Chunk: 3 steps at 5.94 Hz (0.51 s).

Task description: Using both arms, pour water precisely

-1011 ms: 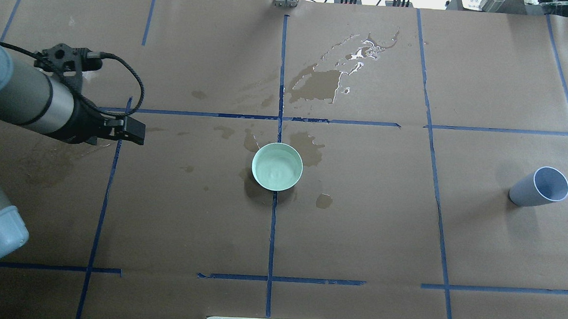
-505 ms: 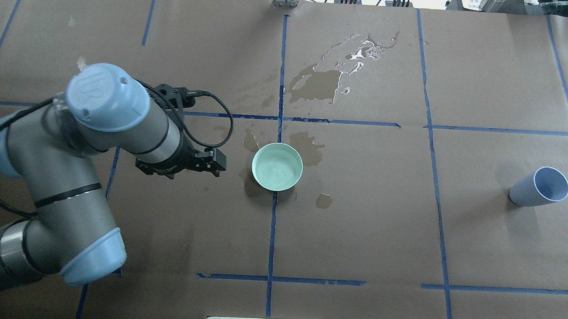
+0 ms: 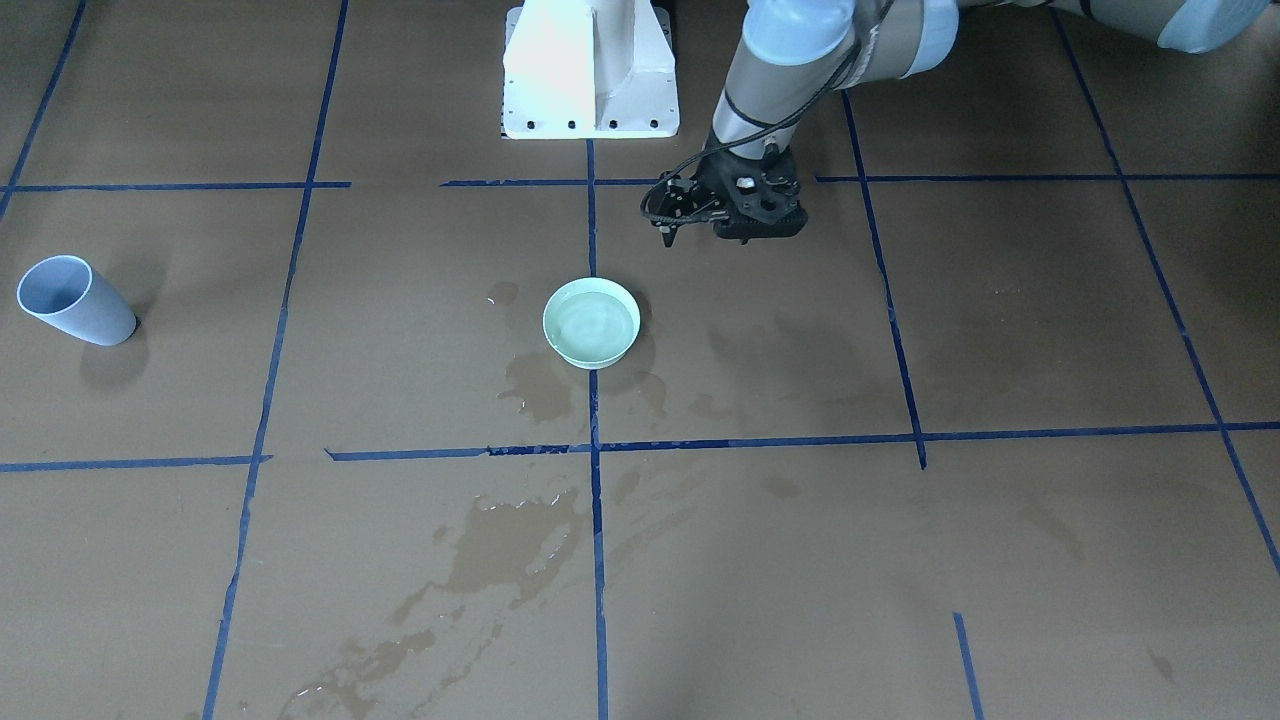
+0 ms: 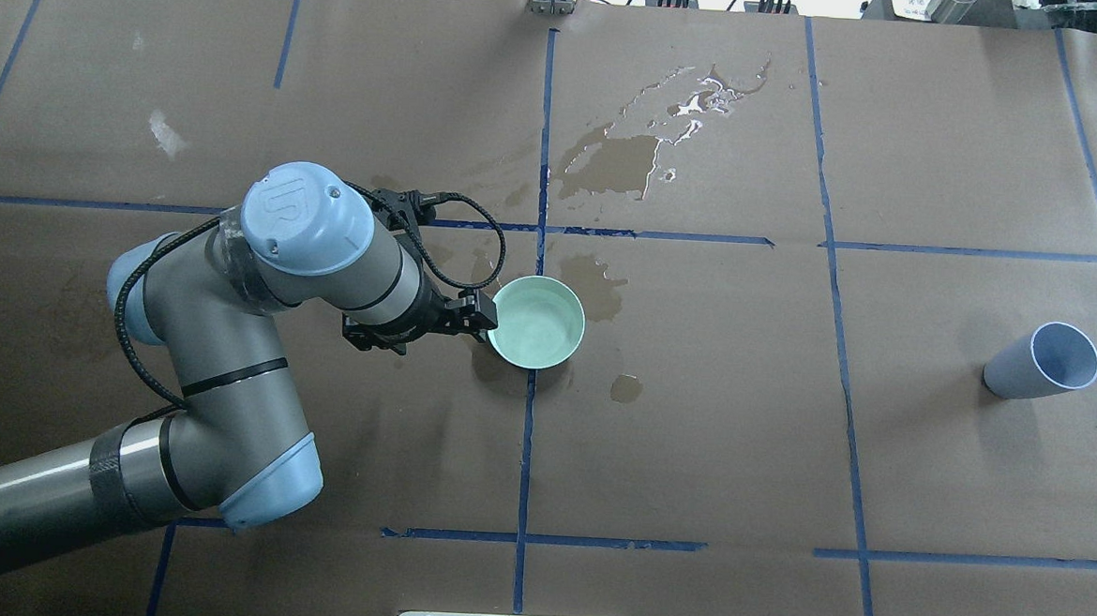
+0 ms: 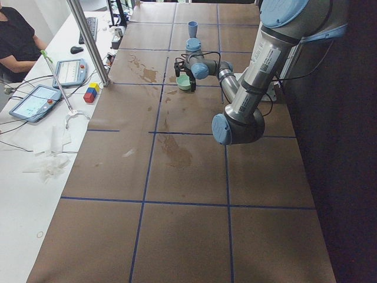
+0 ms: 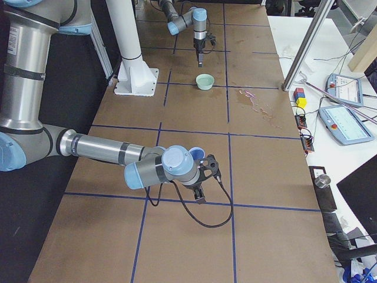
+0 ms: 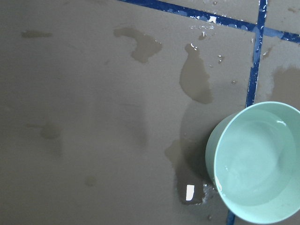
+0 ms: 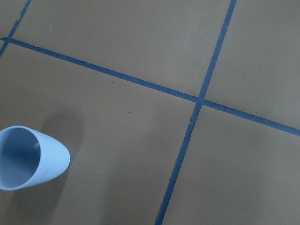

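An embossed "UR" mark is seen on the pale blue joint cap [image 4: 304, 217] of the left arm [image 4: 225, 380], at nine o'clock overhead.

We see the left arm [image 3: 800, 70] reach in from the top right, its black gripper [image 3: 745, 225] pointing down over the brown surface [image 3: 1000, 330] just below a blue tape line [image 3: 1000, 178]; its jaws stand wide open. Apart from it, toward the middle, a mint-green bowl [image 3: 591, 322] sits on a tape crossing line and holds clear water [image 3: 590, 328], with dark wet patches [image 3: 540, 385] on the paper in front of it. A pale blue cup [image 3: 72, 300] sits far off at the left edge, and the white pedestal [image 3: 590, 70] stands at the top.
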Each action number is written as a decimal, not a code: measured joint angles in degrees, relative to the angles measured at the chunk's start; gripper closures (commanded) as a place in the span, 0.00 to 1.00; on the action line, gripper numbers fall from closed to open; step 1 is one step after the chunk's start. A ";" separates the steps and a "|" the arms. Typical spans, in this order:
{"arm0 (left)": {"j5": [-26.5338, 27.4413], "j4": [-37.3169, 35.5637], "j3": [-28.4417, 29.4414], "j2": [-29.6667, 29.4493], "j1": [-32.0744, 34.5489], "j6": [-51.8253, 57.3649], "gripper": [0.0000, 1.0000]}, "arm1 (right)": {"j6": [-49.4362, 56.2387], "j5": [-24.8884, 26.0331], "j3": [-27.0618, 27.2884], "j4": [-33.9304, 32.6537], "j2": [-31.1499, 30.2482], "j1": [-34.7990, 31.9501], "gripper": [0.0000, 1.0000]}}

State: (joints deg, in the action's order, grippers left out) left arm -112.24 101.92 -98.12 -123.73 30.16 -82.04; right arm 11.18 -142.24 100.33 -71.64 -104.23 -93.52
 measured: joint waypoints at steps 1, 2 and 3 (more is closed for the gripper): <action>0.06 0.69 2.20 -0.91 -0.50 -0.23 0.01 | 5.22 0.36 4.11 -9.14 0.02 -0.88 0.00; 0.08 0.92 4.06 -2.31 -0.84 -0.66 0.03 | 8.41 0.88 6.02 -13.63 -0.02 -1.11 0.00; 0.09 1.03 5.20 -3.43 -0.94 -1.31 0.10 | 9.61 1.39 6.79 -15.04 -0.53 -1.79 0.00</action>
State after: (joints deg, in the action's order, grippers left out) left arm -112.15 102.95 -92.92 -127.16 29.23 -83.36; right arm 20.80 -140.84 107.11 -86.68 -104.77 -95.31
